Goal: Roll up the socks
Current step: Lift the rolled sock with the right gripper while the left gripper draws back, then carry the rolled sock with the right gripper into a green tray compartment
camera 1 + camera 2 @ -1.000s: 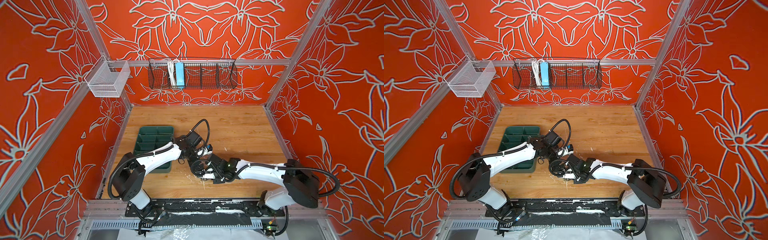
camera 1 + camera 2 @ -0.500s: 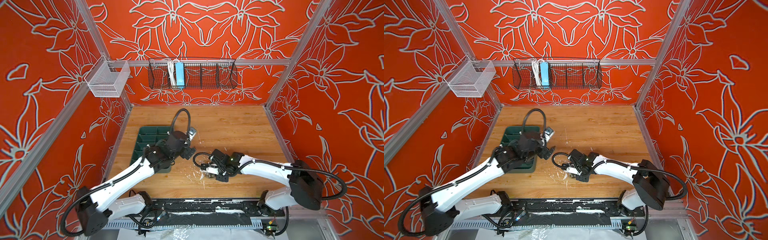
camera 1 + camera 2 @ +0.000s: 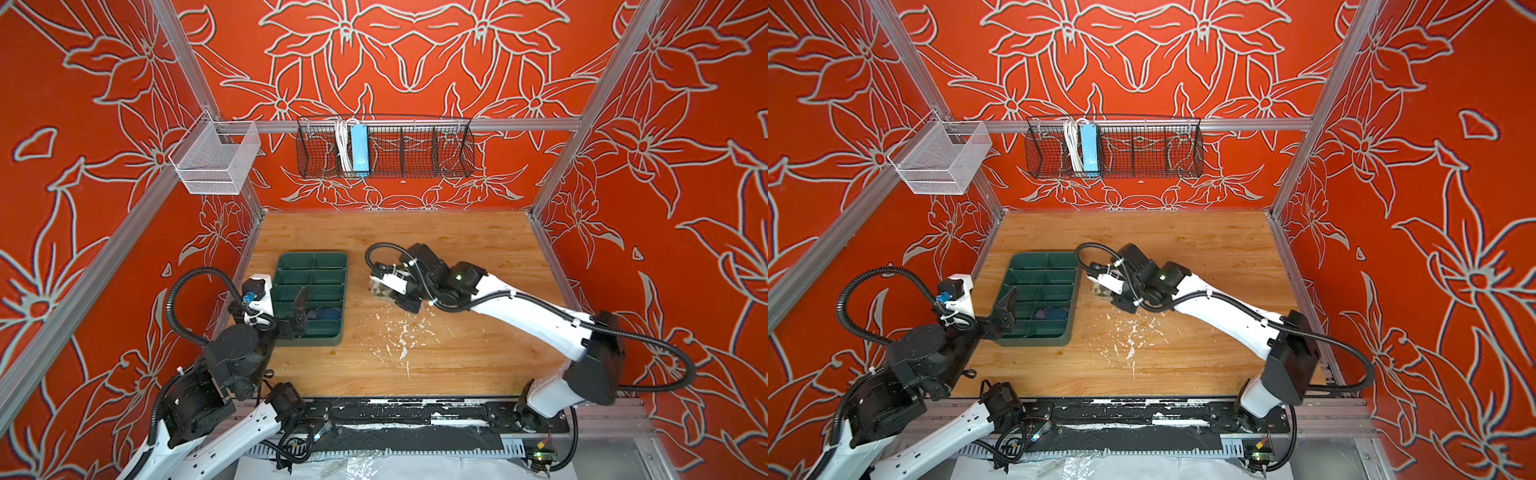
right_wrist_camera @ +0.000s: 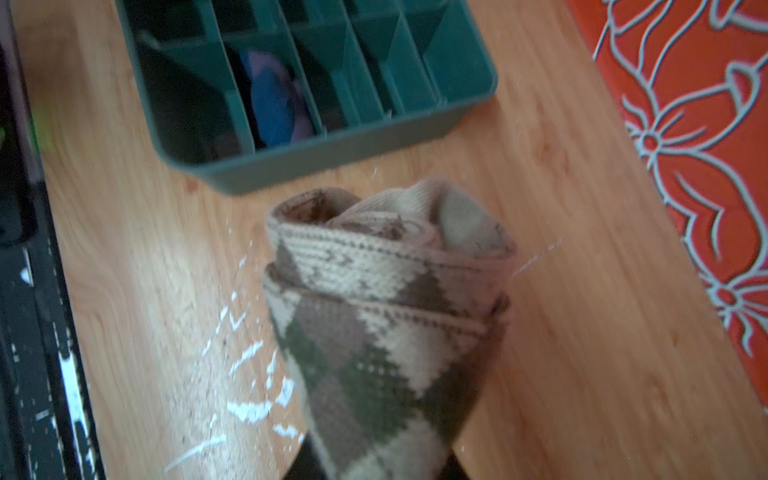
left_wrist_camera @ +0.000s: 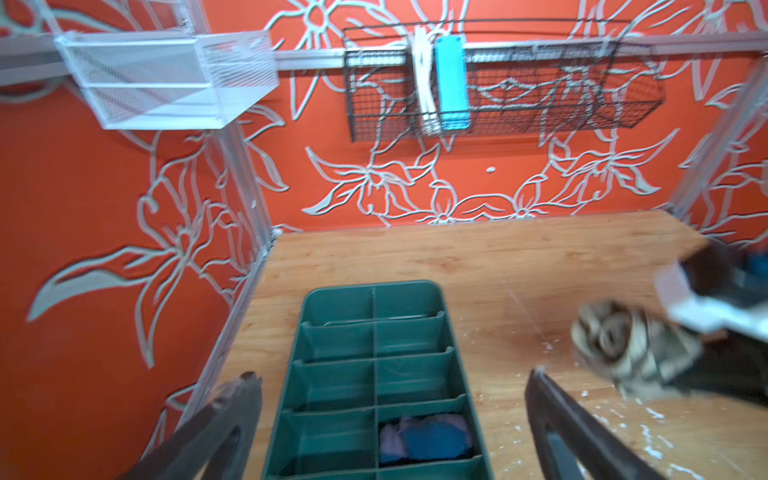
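the compartment tray (image 3: 316, 340) sits on the left part of the table (image 3: 457, 353). one rolled sock (image 3: 326, 312) lies in its right column, second compartment from the front. the left gripper (image 3: 298, 312) is over the tray's front left edge. the other sock (image 3: 380, 289) is in the right gripper (image 3: 390, 291), just right of the tray. behind, a wire basket (image 3: 415, 153) on the back wall holds a power strip (image 3: 359, 151).

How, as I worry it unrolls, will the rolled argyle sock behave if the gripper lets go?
Probably soft and light: the argyle sock is knit fabric, squeezed narrow where the right gripper pinches it. Its loose layers may spring open on release. Laid sideways, it could roll.
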`<state>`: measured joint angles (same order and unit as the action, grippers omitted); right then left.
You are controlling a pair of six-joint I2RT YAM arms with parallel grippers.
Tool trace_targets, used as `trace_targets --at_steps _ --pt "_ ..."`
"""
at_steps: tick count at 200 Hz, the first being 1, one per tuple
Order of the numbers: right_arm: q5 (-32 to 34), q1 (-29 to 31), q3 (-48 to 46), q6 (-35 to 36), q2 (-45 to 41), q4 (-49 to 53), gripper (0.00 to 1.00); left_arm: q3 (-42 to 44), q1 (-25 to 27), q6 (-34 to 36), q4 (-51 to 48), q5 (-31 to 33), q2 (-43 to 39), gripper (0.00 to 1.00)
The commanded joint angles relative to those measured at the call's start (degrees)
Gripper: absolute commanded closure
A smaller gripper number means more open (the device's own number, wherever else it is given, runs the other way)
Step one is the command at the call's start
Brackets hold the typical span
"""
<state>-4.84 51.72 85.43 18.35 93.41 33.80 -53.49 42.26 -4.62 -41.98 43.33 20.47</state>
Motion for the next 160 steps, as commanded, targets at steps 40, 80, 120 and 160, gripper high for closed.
trace_targets --at_steps 40,80,120,160 --pt "-6.1 1.7 27.0 -2.7 25.0 -3.2 1.00 2.9 -0.1 -2.0 -4.0 6.1 -5.0 0.03" --pt "-5.5 2.8 44.4 -2.2 40.1 -1.7 1.00 5.3 -0.1 -0.1 -2.2 5.1 -6.9 0.03" --pt "1.2 2.8 50.0 -0.7 46.8 -6.4 1.00 7.0 -0.1 1.7 -2.5 4.9 -7.9 0.03" --pt "7.6 2.7 52.5 5.0 51.2 -6.8 1.00 7.6 -0.1 2.8 -1.5 3.8 -9.7 0.03"
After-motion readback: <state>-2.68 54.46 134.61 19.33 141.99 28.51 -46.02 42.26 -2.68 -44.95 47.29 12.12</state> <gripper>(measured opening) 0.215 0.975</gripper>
